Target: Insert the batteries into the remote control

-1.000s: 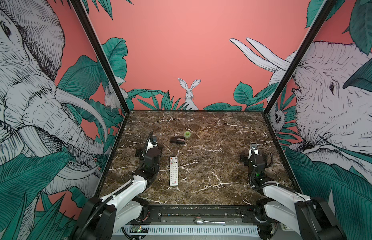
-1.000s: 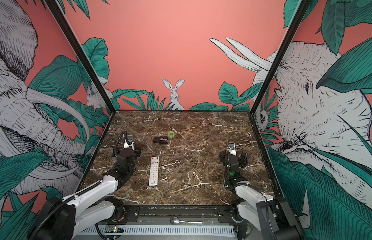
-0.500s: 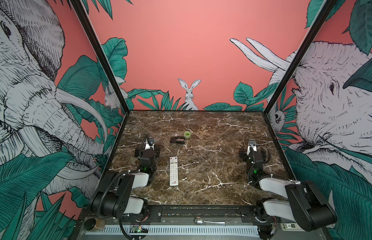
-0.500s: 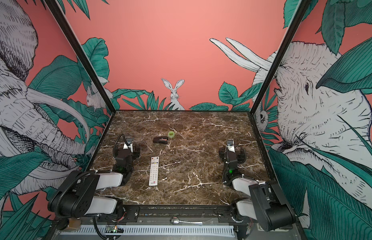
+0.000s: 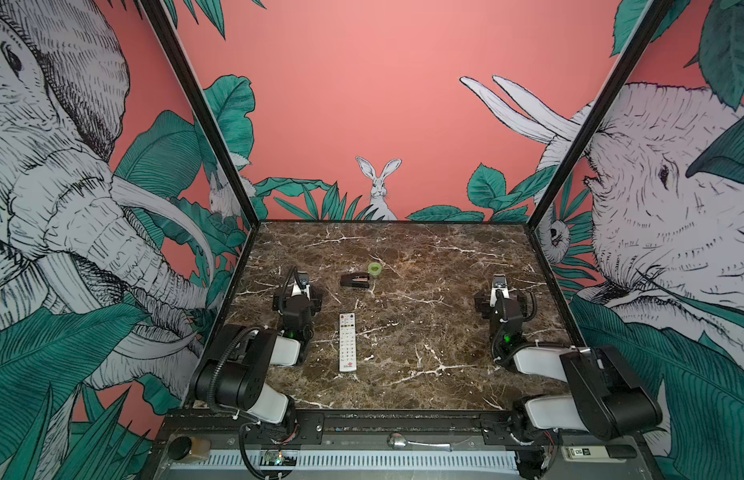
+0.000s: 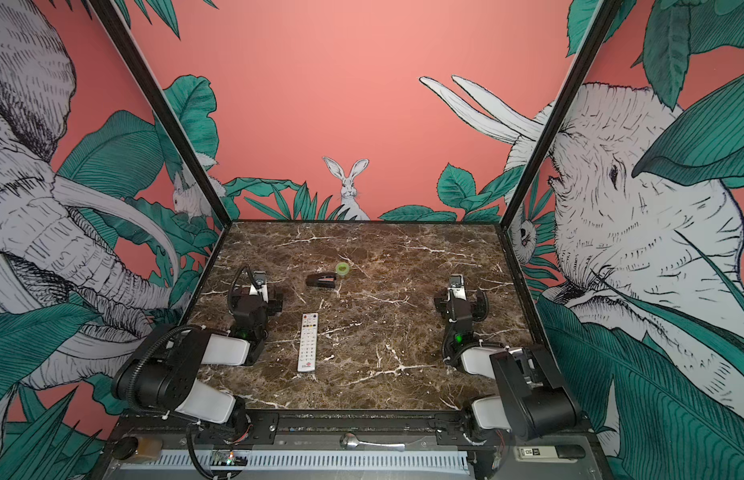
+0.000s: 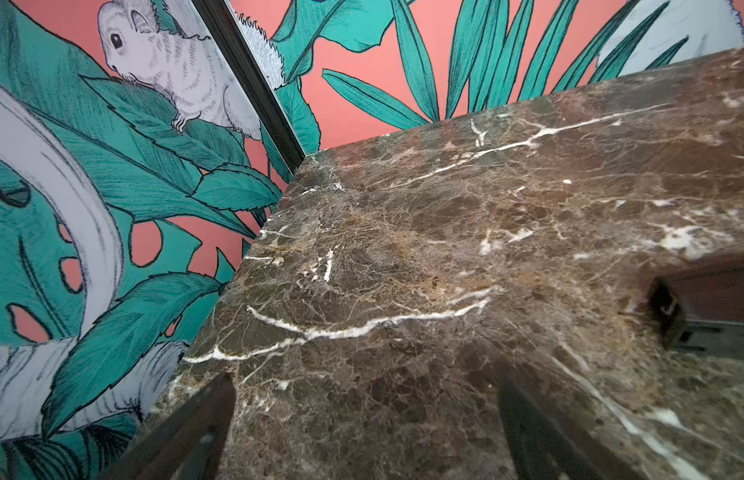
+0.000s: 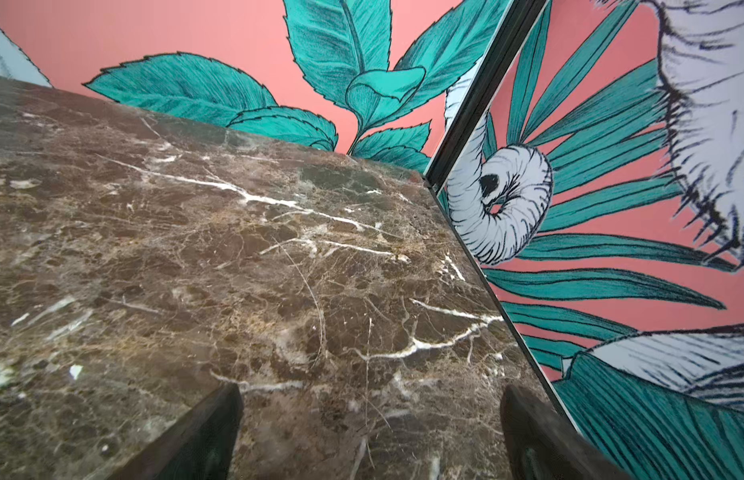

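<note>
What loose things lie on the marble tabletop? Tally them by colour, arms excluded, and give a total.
White: 1, remote control
Black: 1, stapler-like object
Green: 1, tape roll
Total: 3

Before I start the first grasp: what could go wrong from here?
The remote control lies flat, buttons up, on the smooth marble table: it may skid when pinched, and likely needs flipping to reach its back.
No batteries show in any view, so the open, empty left gripper and right gripper may have nothing to load.
The black stapler-like object sits just beyond the remote: a far reach could knock it.
</note>
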